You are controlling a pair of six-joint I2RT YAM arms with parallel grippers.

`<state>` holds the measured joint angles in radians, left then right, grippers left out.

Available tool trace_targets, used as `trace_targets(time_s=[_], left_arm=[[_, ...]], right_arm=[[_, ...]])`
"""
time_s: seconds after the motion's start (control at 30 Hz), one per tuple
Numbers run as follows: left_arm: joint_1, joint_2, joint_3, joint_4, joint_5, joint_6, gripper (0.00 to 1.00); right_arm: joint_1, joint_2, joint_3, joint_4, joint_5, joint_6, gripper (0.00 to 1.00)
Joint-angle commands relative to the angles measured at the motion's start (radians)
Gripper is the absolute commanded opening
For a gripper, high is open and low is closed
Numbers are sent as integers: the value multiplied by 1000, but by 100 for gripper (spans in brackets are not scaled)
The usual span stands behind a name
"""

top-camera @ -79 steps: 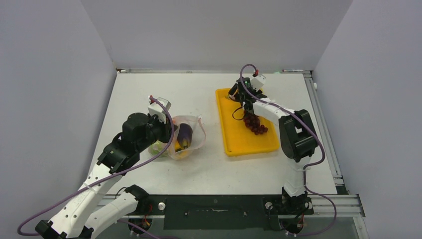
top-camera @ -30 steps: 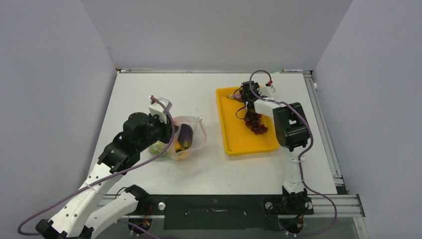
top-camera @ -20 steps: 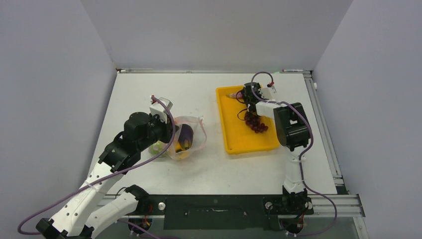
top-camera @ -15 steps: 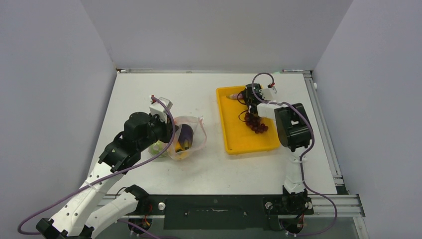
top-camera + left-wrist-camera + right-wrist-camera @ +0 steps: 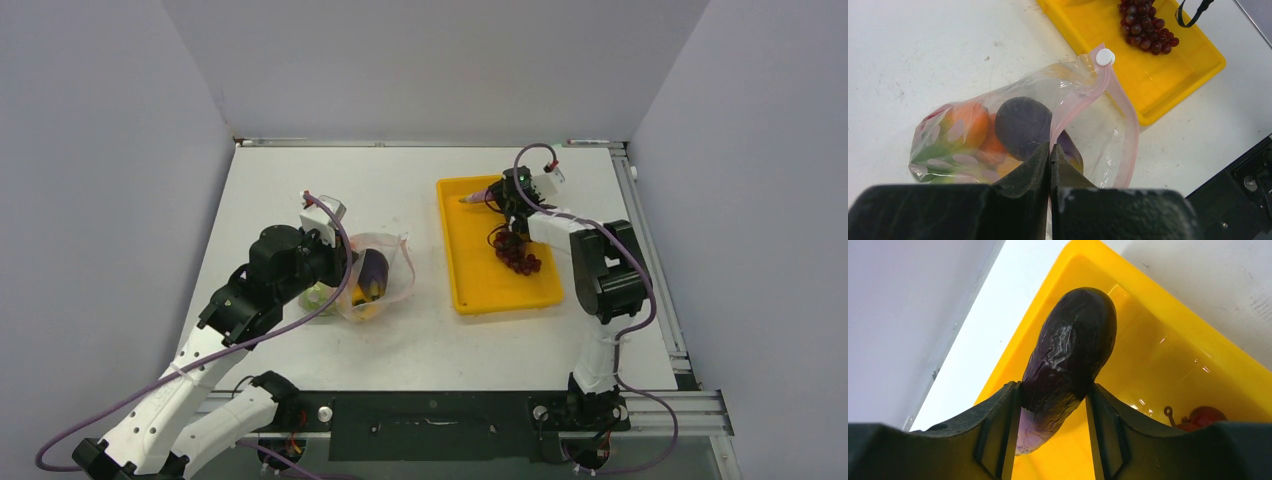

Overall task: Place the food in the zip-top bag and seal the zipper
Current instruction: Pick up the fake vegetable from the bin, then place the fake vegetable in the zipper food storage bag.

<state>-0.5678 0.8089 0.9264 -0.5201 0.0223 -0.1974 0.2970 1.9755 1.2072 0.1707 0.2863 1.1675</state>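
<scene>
Right wrist view has the right pincer (image 5: pixel 1054 390) clenched across the middle of an eggplant (image 5: pixel 1073 340), which seems to be raised over the far end of the tray (image 5: pixel 1168 365). The tray sits toward the right edge of the worktop (image 5: pixel 400 190). Gripping the long fruit mid-body probably balances it so it will not swing out on the carry. Grapes (image 5: pixel 517 255) lie in the tray, not yet moved. Nearer the left edge, the left pincer (image 5: pixel 1050 150) is clamped on the near lip of the bag (image 5: pixel 1108 150). It appears to hold that lip up so the mouth gapes toward the tray and offers an open target. The zipper (image 5: pixel 1096 84) is unsealed, and its white slider (image 5: pixel 1105 56) is parked at the end nearest the tray, out of the way of the opening. Inside the bag rest an orange pepper (image 5: pixel 965 125), a second eggplant (image 5: pixel 1023 125) and green pieces (image 5: pixel 935 152) pressed low. Loading looks partway done: the held eggplant and the grapes have yet to go in, and sealing comes after.
</scene>
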Motion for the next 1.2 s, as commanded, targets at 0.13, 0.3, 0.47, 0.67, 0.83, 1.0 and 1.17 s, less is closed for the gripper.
trace_targets(time_s=[0.13,0.3,0.47,0.67,0.83,1.0,1.17], left_arm=[[-3,-8,26,24,-14,9,0],[-3,-7,24,24,-14,9,0],[-3,-7,25,25,-15,9,0],[-3,-8,26,25,-15,9,0],[-3,-10,26,23,-13,9,0],[-3,-13,27,24,-14,9,0],[-3,-16,28,22,-14,9,0]], right_arm=[[13,-175,-63,31,1,-140,5],[19,-271,-98,41,-40,-213,5],[42,-389,-155,49,-90,-304,5],[97,-542,-215,40,-143,-434,5],[165,-678,-253,5,-152,-546,5],[225,-816,-293,-2,-213,-611,5],[304,-925,-337,14,-249,-633,5]])
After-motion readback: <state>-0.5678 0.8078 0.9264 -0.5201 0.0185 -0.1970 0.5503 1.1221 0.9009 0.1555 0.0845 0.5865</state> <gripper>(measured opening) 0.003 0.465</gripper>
